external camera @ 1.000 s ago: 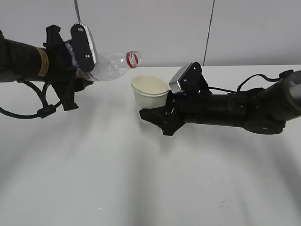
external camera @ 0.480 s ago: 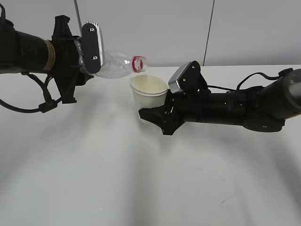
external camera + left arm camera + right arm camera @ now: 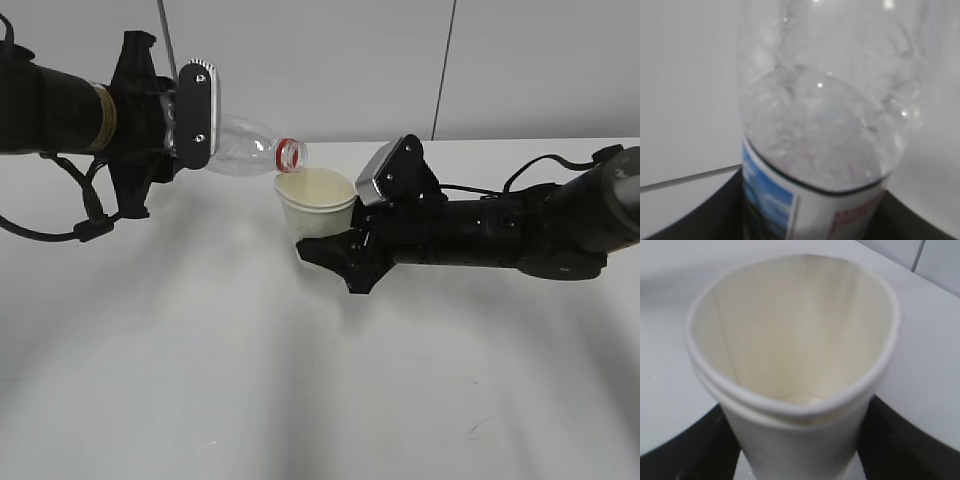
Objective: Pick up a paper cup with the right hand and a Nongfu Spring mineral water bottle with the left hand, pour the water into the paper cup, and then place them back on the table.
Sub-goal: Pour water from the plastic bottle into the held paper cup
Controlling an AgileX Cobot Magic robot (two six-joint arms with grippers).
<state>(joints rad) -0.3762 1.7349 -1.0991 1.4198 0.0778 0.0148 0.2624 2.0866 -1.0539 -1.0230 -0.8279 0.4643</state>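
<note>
My left gripper (image 3: pixel 185 125) is shut on the clear water bottle (image 3: pixel 245 155) and holds it tipped over to the right, its red neck ring (image 3: pixel 289 153) at the far left rim of the paper cup (image 3: pixel 315 203). The bottle fills the left wrist view (image 3: pixel 825 130), its label low between the black fingers (image 3: pixel 700 220). My right gripper (image 3: pixel 335 245) is shut on the cream-white cup and holds it upright just above the white table (image 3: pixel 300 380). The right wrist view looks down into the cup (image 3: pixel 790 355), squeezed slightly oval. No water stream is visible.
A grey wall with a dark vertical seam (image 3: pixel 443 60) stands behind the table. A black cable (image 3: pixel 60 230) hangs under the left arm. Another cable (image 3: pixel 540 168) loops over the right arm. A small dark scuff (image 3: pixel 485 425) marks the table at the front right.
The left gripper rolled, tipping the bottle's mouth down from above the cup to its rim. The right gripper and cup shifted only slightly.
</note>
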